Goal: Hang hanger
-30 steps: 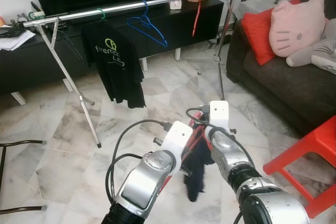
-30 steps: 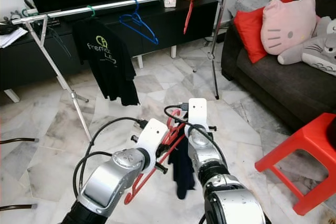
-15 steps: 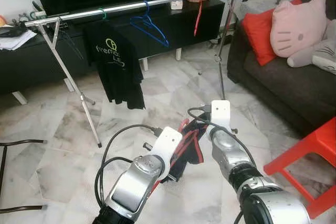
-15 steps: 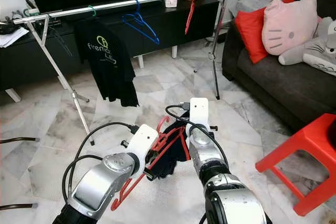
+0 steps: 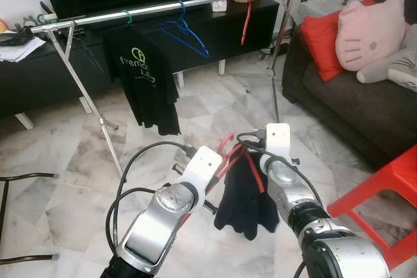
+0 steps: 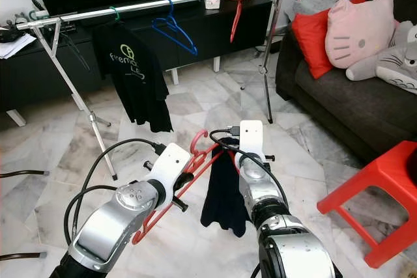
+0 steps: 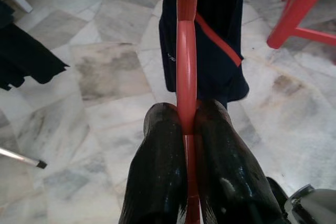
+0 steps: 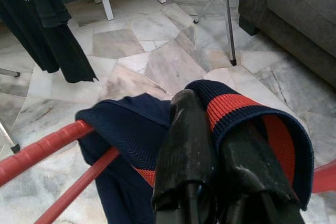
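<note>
Two grippers — left gripper point(image 7: 188, 129), right gripper point(image 8: 210, 145) — one red hanger point(image 7: 187, 61)

Ahead of me the marble floor point(image 5: 195, 112) lies open up to the clothes rail point(image 5: 169, 7), whose bar has bare stretches between the black T-shirt point(image 5: 144, 79), the blue hanger point(image 5: 186, 34) and the red hanger point(image 5: 245, 11). The rail's slanted legs point(image 5: 91, 102) stand on my left, and the sofa point(image 5: 352, 102) and red stool point(image 5: 384, 193) close my right. My left gripper point(image 7: 186, 129) and right gripper point(image 8: 210, 124) are both clamped, on the red hanger in hand point(image 6: 189, 174) and its navy garment point(image 6: 225, 190), which hangs between my arms.
</note>
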You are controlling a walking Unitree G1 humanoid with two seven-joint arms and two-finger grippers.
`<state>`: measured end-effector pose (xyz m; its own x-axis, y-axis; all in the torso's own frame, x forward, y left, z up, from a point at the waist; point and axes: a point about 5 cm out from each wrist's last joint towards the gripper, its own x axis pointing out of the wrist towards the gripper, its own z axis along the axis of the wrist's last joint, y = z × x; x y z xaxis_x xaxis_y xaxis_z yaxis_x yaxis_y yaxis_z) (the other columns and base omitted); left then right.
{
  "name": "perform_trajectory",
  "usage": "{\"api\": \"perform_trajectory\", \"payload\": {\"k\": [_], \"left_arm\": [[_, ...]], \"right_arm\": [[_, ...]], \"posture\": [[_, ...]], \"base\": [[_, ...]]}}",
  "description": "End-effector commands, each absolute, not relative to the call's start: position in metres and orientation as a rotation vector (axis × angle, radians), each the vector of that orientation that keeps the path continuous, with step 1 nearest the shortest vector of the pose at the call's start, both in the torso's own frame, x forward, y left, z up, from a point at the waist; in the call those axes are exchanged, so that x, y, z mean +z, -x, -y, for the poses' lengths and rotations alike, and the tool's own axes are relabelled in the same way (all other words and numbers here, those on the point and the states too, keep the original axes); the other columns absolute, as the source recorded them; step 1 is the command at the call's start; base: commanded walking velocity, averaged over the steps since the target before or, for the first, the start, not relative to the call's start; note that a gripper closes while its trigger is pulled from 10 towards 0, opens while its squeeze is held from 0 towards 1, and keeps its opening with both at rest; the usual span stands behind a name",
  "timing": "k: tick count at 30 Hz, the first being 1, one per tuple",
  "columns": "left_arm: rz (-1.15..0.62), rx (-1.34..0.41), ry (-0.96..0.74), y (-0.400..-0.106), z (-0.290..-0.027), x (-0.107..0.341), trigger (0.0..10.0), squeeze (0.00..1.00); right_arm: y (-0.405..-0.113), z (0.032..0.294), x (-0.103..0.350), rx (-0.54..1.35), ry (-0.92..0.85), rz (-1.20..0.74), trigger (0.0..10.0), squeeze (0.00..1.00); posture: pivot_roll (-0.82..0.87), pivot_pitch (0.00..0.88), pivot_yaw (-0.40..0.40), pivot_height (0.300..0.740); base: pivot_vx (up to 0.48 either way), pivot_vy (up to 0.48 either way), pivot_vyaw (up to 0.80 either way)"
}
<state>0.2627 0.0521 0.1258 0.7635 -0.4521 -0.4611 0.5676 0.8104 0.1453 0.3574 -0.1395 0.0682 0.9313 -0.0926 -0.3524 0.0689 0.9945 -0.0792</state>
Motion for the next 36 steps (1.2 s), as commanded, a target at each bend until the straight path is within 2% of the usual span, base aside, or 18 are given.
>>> {"api": "perform_trajectory", "payload": {"k": [1,8,20,29,36], "left_arm": [[-0.381,-0.594,-0.258,-0.260,-0.048,0.131,10.0,0.00],[-0.406,-0.699,-0.173,-0.251,-0.032,0.131,10.0,0.00],[-0.472,-0.685,-0.125,-0.253,-0.024,0.121,10.0,0.00],[-0.503,-0.441,-0.081,-0.272,-0.042,0.115,10.0,0.00],[-0.494,-0.377,-0.074,-0.277,-0.050,0.115,10.0,0.00]], "right_arm": [[-0.360,0.135,0.072,-0.070,0.059,-0.352,10.0,0.00],[-0.361,0.120,0.075,-0.032,0.050,-0.342,10.0,0.00],[-0.359,0.104,0.074,-0.015,-0.058,-0.366,10.0,0.00],[-0.363,0.106,0.087,-0.090,-0.132,-0.318,10.0,0.00],[-0.365,0.109,0.093,-0.153,-0.217,-0.311,10.0,0.00]], "posture": [[-0.08,0.008,0.017,0.740],[-0.09,0.007,0.016,0.740],[-0.09,0.007,0.017,0.740],[-0.10,0.008,0.016,0.740],[-0.10,0.014,0.012,0.740]], "base": [[0.000,0.000,0.00],[0.000,0.000,0.00],[0.000,0.000,0.00],[0.000,0.000,0.00],[0.000,0.000,0.00]]}}
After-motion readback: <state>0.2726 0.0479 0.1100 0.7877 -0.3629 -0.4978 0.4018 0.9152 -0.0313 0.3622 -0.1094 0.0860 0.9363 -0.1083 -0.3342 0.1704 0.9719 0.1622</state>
